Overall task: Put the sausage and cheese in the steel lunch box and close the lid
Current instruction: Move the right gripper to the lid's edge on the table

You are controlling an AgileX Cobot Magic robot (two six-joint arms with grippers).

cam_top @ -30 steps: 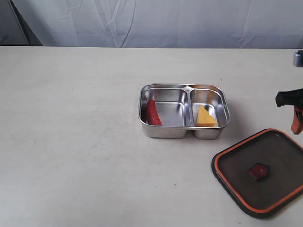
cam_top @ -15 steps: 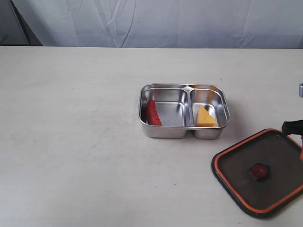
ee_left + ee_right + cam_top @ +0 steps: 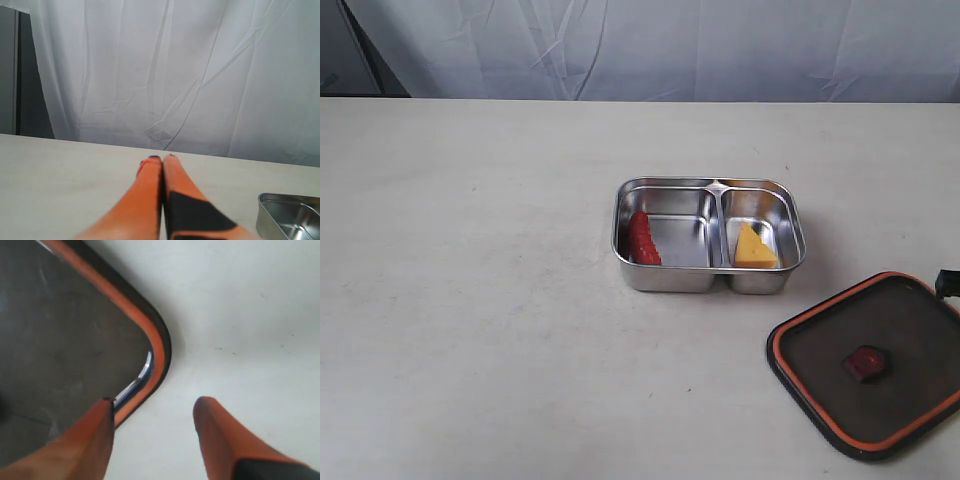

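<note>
Right wrist view: the open right pincer [image 3: 156, 402] straddles a corner of the lid [image 3: 65, 330], which lies flat on the bench [image 3: 240, 315]. A shallow bite on that thin rim could slip or skid it. The box [image 3: 710, 186], sausage [image 3: 642, 238] and cheese [image 3: 753, 247] inside, sits well away; left pincer [image 3: 162, 159] closed, empty.

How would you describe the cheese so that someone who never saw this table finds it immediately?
On the pale table stands a shiny steel lunch box with two compartments. Its narrower right one holds the cheese, a yellow-orange wedge; the sausage in the other is red and long.
</note>
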